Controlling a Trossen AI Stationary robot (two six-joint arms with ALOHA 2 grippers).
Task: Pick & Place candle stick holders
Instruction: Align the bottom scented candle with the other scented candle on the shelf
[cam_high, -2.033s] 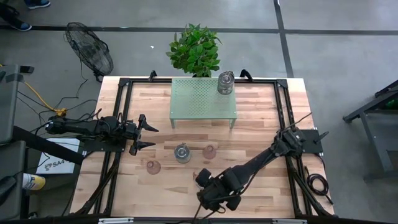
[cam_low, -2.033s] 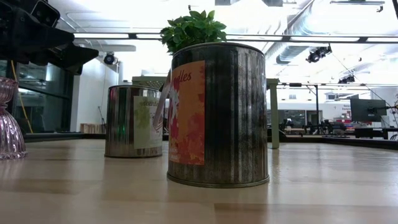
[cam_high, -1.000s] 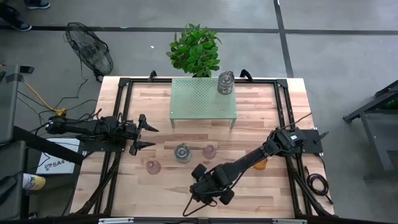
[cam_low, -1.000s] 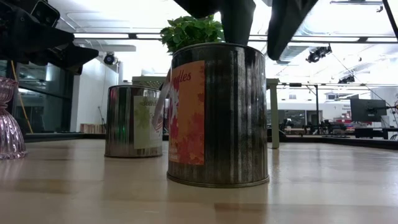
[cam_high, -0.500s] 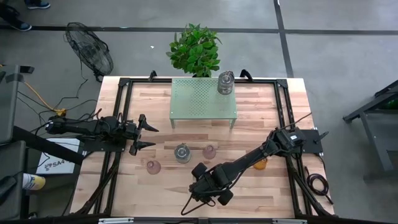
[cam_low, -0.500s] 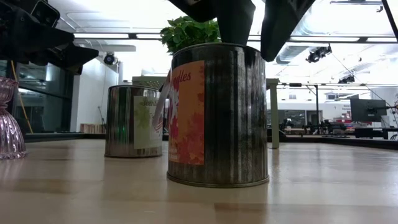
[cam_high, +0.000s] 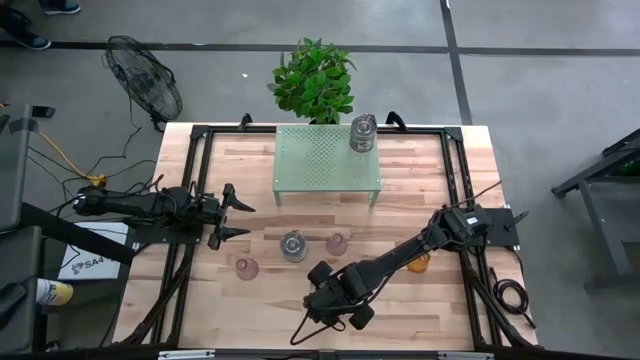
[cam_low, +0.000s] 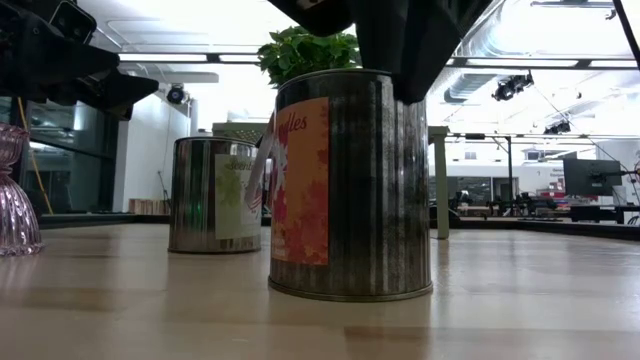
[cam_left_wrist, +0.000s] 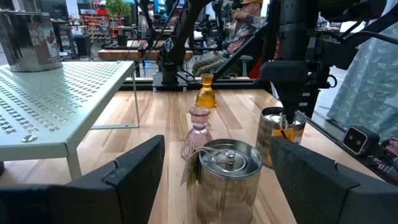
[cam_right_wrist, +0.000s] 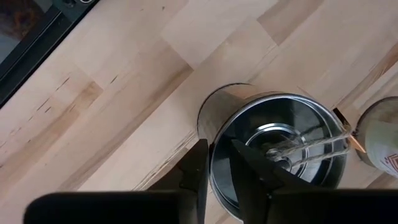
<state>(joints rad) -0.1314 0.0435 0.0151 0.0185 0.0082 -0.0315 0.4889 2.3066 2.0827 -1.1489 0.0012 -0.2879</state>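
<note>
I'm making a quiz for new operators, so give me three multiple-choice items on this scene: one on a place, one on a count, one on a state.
1. The tin that is off the tabletop stands: A on the floor, B on the green shelf, C in the left hand.
2. Pink holders on the table: A one, B four, C two.
3. The right hand is: A astride a tin's rim, B open above the shelf, C holding the amber holder.

Answers:
1. B: the tin sits on a corner of the shelf.
2. C: two pink holders show.
3. A: the right hand straddles the front tin's rim, not yet closed on it, while the left hand waits open at the table's left.
</note>
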